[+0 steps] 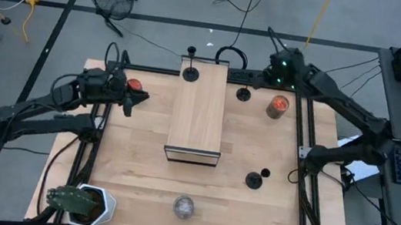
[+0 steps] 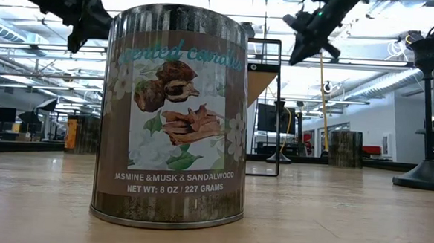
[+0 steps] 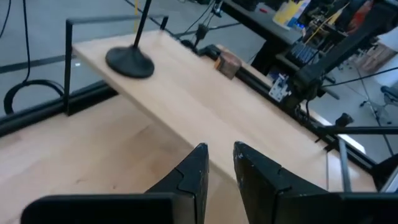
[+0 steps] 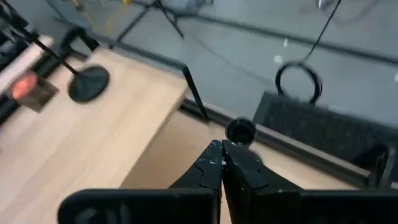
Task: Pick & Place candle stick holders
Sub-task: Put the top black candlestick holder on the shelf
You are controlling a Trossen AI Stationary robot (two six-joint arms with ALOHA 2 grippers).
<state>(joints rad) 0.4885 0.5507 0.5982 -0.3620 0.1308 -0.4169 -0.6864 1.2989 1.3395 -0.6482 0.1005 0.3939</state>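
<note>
While one small black disc-based candle stick holder stands at the far end of the raised pale wooden platform, two others remain on the table: one far right of the platform, one near right. Right gripper hovers over the far one, jaws closed (a descent so would topple its thin stem). Left gripper, slightly parted and empty, hangs beside an orange-topped brown jar it could knock.
</note>
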